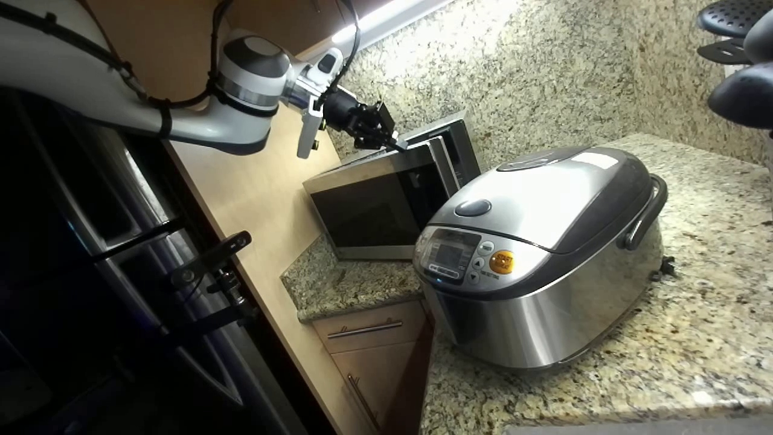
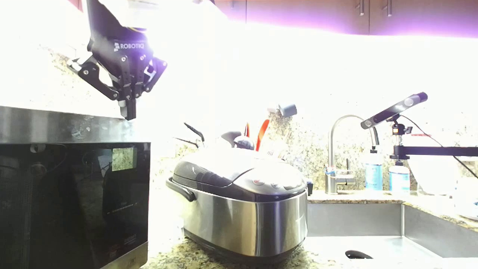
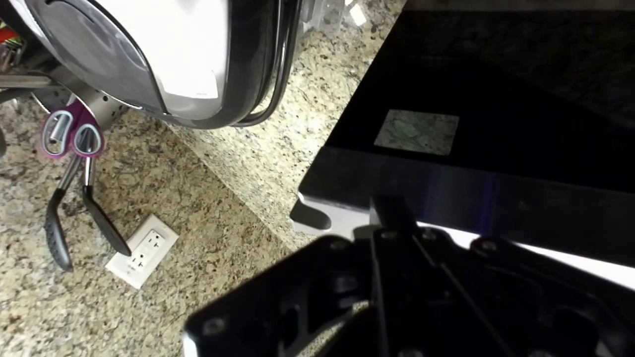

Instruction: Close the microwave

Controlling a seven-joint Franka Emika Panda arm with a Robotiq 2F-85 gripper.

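On the granite countertop (image 1: 718, 278), the microwave (image 1: 374, 205) is placed near the rice cooker (image 1: 537, 241); its dark door (image 2: 67, 209) is seen partly open. Higher than the cooker, on its microwave side, the gripper (image 2: 127, 111) is held with fingers (image 2: 131, 109) pressed together; whether the door's top edge is touched cannot be told. Beside the cooker, purple-handled scissors (image 3: 73, 126) are seen.
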